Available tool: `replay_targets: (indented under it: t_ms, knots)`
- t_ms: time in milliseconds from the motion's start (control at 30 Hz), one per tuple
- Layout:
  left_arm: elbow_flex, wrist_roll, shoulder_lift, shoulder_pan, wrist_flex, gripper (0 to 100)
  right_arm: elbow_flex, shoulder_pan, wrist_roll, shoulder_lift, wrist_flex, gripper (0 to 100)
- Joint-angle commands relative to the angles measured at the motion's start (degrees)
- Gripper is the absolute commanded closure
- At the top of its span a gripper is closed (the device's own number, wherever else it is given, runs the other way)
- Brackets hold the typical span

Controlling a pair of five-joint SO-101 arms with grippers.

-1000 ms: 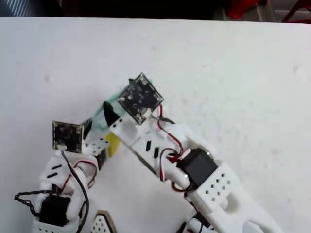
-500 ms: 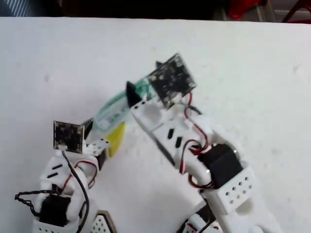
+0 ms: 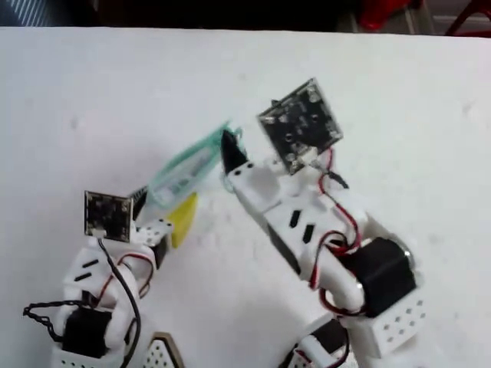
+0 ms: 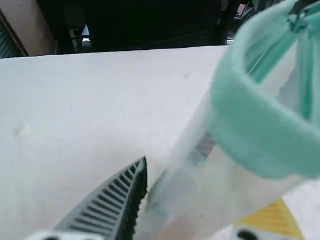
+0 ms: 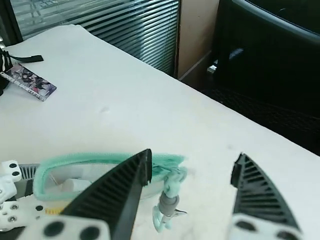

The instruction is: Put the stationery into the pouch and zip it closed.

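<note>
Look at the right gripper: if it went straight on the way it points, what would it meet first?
Probably the zipper pull at the end of the pouch, just ahead of the open right gripper; depth is hard to judge. Beyond it lies bare table.

**Pouch slung between my two arms**

On the table I see the pouch running slantwise, from near-left to far-right, between the arms. Its near-left end sits between the jaws of my left gripper, which clamp it. My right gripper is at the far-right end, jaws spread, with the zip pull just ahead of the gap. A card lies on the table well beyond the pouch.
</note>
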Motion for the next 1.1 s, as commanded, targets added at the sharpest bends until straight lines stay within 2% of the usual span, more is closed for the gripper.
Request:
replay_targets:
  t_ms: [0,200,300,633,1067]
  knots:
    - [-1.4,0.3,0.0,0.6,-0.6,71,-4.0,4.0,2.2,-0.5,2.0,75.5]
    - [-1.4,0.3,0.0,0.7,-0.6,71,0.6,6.1,14.9,1.4,3.3,75.5]
    - [-1.4,0.3,0.0,0.7,-0.6,71,2.0,5.1,17.9,3.5,3.1,75.5]
    - [-1.4,0.3,0.0,0.6,-0.6,71,2.3,-0.6,18.1,8.2,4.0,75.5]
    - [-1.4,0.3,0.0,0.6,-0.6,72,9.6,-0.5,17.7,8.7,2.2,75.5]
